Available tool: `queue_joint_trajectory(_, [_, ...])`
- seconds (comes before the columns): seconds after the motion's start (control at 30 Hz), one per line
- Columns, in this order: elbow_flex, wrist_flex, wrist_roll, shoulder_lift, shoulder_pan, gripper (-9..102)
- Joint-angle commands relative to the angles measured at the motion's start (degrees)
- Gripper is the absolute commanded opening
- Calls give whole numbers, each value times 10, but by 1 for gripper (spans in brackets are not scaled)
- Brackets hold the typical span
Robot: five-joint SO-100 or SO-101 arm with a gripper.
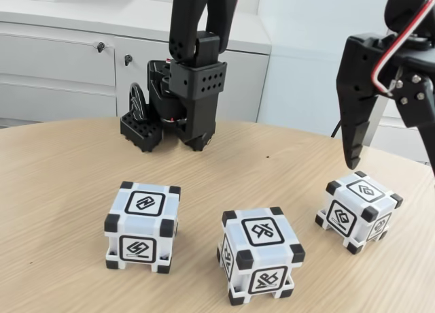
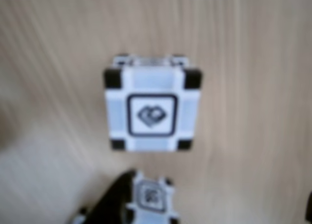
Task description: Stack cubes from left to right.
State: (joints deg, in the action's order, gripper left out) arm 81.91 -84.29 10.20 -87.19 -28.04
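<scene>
The tool [image 1: 356,165], its opening impossible to judge, is being held just above the right-hand cube [image 1: 358,209] at the fixed view's right edge; two other cubes [image 1: 143,226] are being left apart on the bench [image 1: 54,190].

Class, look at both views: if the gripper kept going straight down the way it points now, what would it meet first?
Most likely the right-hand cube, seen centred in the wrist view. The gripper hangs just above its far top edge, so depth is unclear; it might just pass behind onto the table.
</scene>
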Motion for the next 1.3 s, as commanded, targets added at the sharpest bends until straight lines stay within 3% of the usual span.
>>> queue_joint_trajectory(0.0, [7,-2,-11,-25,-4,34])
queue_joint_trajectory(0.23, [57,-3,2,-25,-47,33])
queue_joint_trajectory(1.07, [52,9,-23,96,-39,32])
queue_joint_trajectory(1.17, [52,9,-23,104,-38,26])
queue_joint_trajectory(1.27, [52,9,-17,104,-38,11])
